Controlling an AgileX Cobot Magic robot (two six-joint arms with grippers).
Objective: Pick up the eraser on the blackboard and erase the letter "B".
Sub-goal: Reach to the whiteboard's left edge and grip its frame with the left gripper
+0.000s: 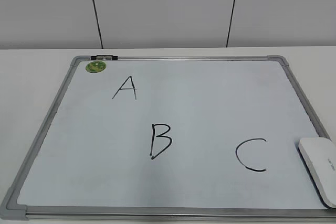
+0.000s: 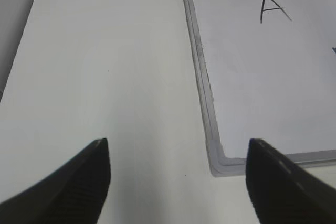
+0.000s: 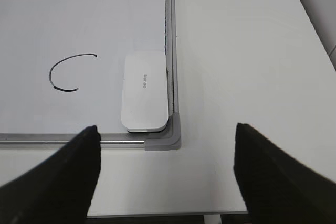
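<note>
The board (image 1: 173, 198) lies flat on the white counter (image 2: 105, 66), and the eraser (image 3: 144, 92) sits in its near right corner, tucked against the right frame rail and just beside the C (image 3: 71, 73). The B (image 1: 160, 141) is near the middle of the board, well apart from the eraser, with the A (image 1: 126, 88) up toward the far left by the green sticker (image 1: 96, 66).

Neither arm has touched anything. The right gripper (image 3: 165, 177) hangs with its jaws spread wide, off the board's near edge and roughly in line with the eraser's corner. The left gripper (image 2: 178, 182) is just as wide open, over bare counter and the board's near left corner.

The eraser looks like a hard, smooth plastic shell, light and stiff (probably a bit slick under the pads). I'd take it across its narrow width, on the two long sides near the middle, so it stays level when pressed down. The frame rail crowds one long side, so a finger may struggle to get in there.

Counting up: one board, one eraser, three letters, one sticker, two grippers.
</note>
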